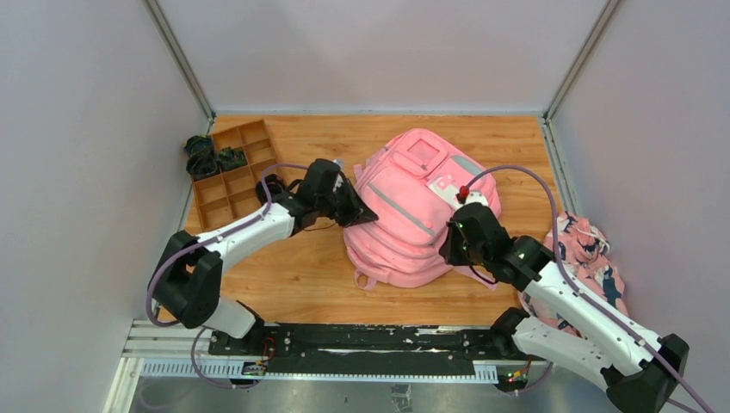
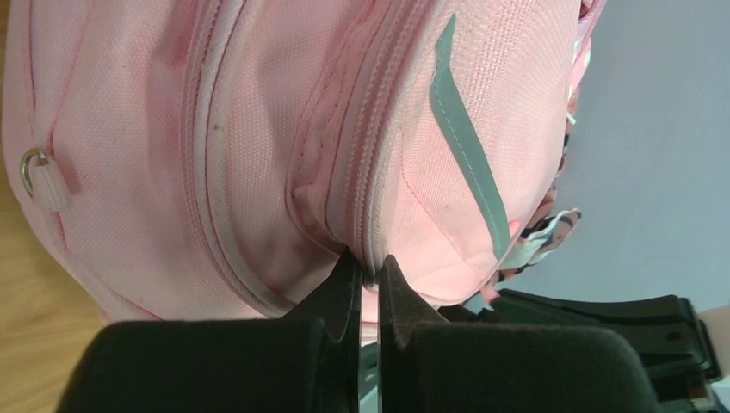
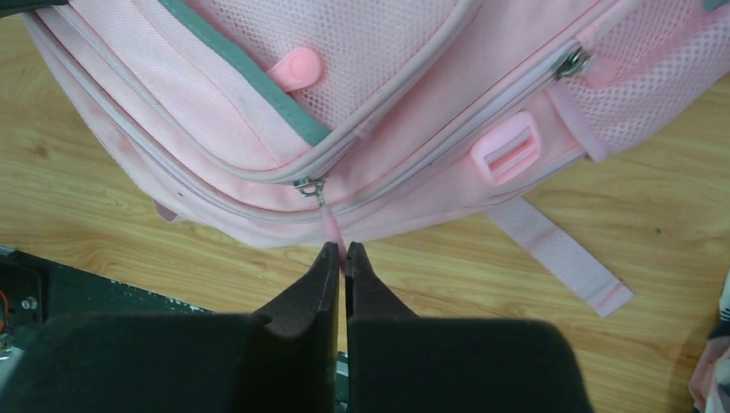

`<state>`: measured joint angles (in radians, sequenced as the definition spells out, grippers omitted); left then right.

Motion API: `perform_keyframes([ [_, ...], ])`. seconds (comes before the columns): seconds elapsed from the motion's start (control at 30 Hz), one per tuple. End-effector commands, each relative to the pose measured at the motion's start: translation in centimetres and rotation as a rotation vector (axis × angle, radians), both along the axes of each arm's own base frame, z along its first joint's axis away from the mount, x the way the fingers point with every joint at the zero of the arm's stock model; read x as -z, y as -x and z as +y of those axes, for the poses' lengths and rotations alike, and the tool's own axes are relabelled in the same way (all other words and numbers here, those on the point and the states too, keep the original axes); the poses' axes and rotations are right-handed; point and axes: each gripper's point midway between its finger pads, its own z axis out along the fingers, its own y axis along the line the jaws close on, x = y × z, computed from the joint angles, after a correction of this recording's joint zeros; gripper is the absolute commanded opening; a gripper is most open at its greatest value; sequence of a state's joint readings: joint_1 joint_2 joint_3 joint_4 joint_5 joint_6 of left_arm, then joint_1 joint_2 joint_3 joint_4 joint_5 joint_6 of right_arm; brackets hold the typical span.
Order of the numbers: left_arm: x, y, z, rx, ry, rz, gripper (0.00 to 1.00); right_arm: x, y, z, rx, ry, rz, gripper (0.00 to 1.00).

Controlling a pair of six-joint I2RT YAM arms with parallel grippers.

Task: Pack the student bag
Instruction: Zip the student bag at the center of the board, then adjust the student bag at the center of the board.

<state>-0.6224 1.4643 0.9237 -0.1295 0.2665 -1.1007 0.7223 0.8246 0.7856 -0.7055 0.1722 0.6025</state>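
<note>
The pink student bag [image 1: 405,206] lies flat in the middle of the wooden table, front pockets up. My left gripper [image 1: 360,213] is at its left side, shut on a fold of the bag's zipper seam [image 2: 370,258]. My right gripper [image 1: 448,245] is at the bag's near right edge, shut on the pink zipper pull tab [image 3: 336,234] that hangs from a metal slider [image 3: 312,188]. The bag fills most of the left wrist view and about the upper half of the right.
A brown divided tray [image 1: 228,172] with dark small objects [image 1: 207,157] stands at the left back. A pink-and-navy floral cloth [image 1: 590,258] lies at the right edge. A pink strap [image 3: 559,254] trails on the wood. A black rail [image 1: 344,340] runs along the near edge.
</note>
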Motion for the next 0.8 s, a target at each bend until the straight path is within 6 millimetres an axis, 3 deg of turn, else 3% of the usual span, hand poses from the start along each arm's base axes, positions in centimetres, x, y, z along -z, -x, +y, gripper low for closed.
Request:
perform_keyframes([
  [0.0, 1.2, -3.2, 6.3, 0.013, -0.220, -0.100, 0.00, 1.6, 0.7, -2.6, 0.032, 0.131, 0.041, 0.00],
  [0.17, 2.8, -3.7, 6.5, 0.155, -0.256, -0.034, 0.00, 0.5, -0.5, -0.8, -0.005, 0.068, -0.004, 0.00],
  [0.27, 1.0, -4.3, 5.9, 0.205, -0.246, -0.089, 0.00, 0.1, -1.1, -0.1, -0.011, 0.057, -0.008, 0.00],
  [0.33, -0.8, -4.3, 5.6, 0.212, -0.219, -0.132, 0.14, 0.0, -1.3, 0.4, -0.029, 0.059, 0.001, 0.00],
  [0.4, -1.9, -4.0, 6.3, 0.191, -0.239, -0.150, 0.31, -0.2, -1.2, 1.3, -0.086, 0.042, 0.007, 0.00],
  [0.47, -2.8, -3.6, 7.2, 0.160, -0.268, -0.167, 0.42, -0.2, -1.1, 2.2, -0.119, 0.022, 0.023, 0.05],
  [0.63, -5.0, -1.5, 7.5, 0.101, -0.247, -0.209, 0.55, -0.2, -1.4, 3.8, -0.164, -0.006, 0.025, 0.25],
  [0.77, -5.5, 0.3, 4.9, 0.104, -0.163, -0.210, 0.57, -0.1, -1.8, 5.0, -0.186, 0.006, 0.004, 0.30],
])
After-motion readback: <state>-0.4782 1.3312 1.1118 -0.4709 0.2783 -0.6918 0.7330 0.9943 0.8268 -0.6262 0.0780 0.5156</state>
